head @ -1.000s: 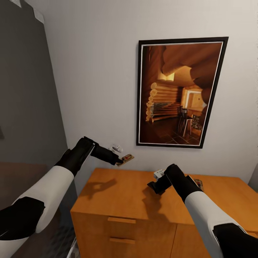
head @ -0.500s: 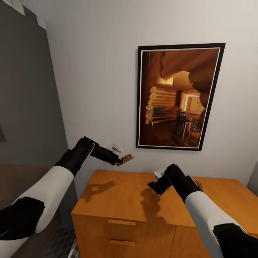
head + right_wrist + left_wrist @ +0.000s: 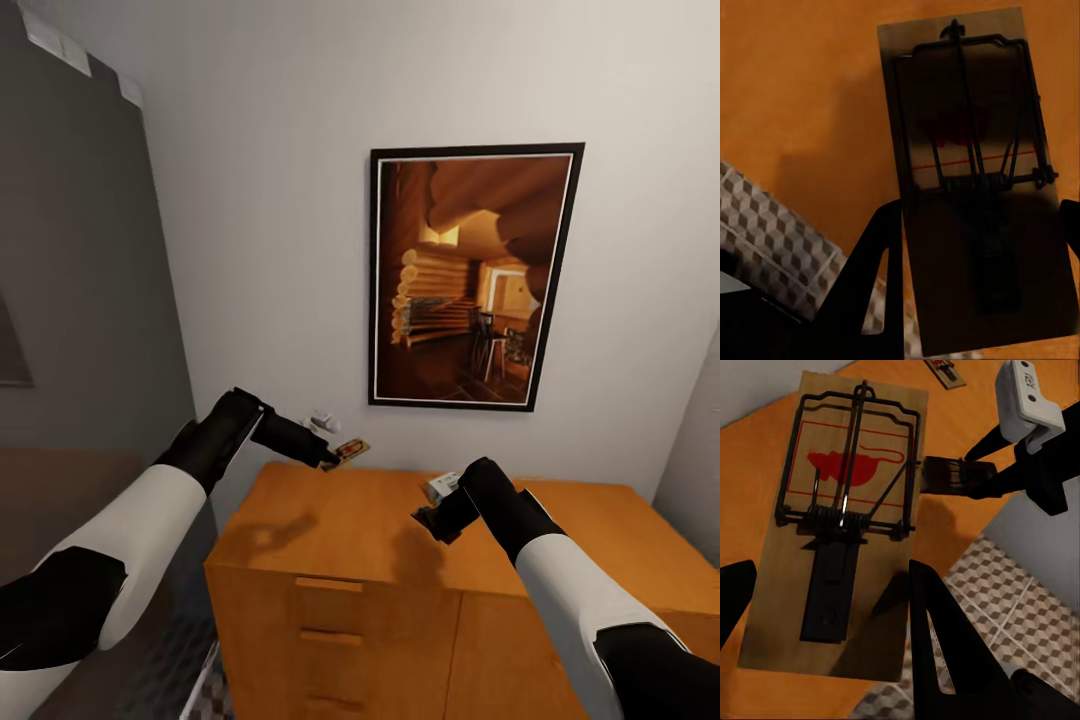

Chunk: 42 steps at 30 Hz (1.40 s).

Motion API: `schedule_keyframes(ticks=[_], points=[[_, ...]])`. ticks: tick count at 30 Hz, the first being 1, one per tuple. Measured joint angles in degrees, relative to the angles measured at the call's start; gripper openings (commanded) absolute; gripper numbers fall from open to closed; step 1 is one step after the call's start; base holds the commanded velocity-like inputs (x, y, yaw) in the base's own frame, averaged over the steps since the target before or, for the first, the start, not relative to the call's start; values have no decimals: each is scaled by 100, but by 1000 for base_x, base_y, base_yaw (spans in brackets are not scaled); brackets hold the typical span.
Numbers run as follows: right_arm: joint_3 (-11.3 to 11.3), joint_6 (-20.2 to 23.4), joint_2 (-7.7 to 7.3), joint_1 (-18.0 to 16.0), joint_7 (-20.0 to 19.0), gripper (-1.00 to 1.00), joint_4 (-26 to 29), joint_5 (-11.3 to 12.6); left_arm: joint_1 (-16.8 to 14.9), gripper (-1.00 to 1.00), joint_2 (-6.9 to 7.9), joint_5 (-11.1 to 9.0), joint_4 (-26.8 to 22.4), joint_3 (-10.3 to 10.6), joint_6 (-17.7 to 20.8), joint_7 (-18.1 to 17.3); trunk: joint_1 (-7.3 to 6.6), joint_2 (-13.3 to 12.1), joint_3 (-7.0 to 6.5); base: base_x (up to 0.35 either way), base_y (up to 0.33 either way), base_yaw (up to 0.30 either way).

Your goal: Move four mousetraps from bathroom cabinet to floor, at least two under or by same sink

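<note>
- Your left gripper (image 3: 330,461) is clamped on one mousetrap (image 3: 349,450), held in the air above the cabinet (image 3: 340,520) top's 10 o'clock corner. The left wrist view confirms it: board (image 3: 832,532) between the fingers, spring bar and red mouse print facing the camera.
- Your right gripper (image 3: 428,520) has a second mousetrap pinched too. The right wrist view shows the board (image 3: 982,187) between the fingers, in shadow over the orange wood (in the head view the trap itself is hidden behind the hand).
- Count: two traps in hand, plus a third mousetrap (image 3: 945,371) lying flat on the cabinet top, seen at the edge of the left wrist view. That makes three; I can't place the fourth from these frames.
- Progress, my read: pick-up of the first pair is done, nothing is on the bathroom floor (image 3: 1020,592) yet. The cube-pattern tiles show beside the cabinet in both wrist views.
- Left to do: carry this pair to the sink, set both down under or right beside it, then come back for the remaining traps and put them on the same tiles.
- One cabinet, one framed picture (image 3: 470,275) on the wall at 12 o'clock.
</note>
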<state>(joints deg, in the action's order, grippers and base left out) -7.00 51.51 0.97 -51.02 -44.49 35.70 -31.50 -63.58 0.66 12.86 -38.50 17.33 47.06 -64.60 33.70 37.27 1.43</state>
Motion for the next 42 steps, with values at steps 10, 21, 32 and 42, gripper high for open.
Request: schedule_keyframes(ticks=[10,21,32,42], points=[[0,2,0,-4,3,-100,1,0,-4,-100,23,15,373,-11,-28,48,-219,-394,-170,-293,-109,4],[-1,2,-1,-3,2,-100,1,0,-5,-100,39,17,726,-24,-59,153,-376,-677,-296,-166,-18,95],[0,1,-1,-3,5,-100,1,-1,-5,-100,61,25,740,-19,-70,241,-374,-677,-297,-112,0,75],[-2,0,0,-3,5,-100,2,-5,-6,-100,84,24,742,-21,-67,363,-373,-676,-296,-297,0,210]])
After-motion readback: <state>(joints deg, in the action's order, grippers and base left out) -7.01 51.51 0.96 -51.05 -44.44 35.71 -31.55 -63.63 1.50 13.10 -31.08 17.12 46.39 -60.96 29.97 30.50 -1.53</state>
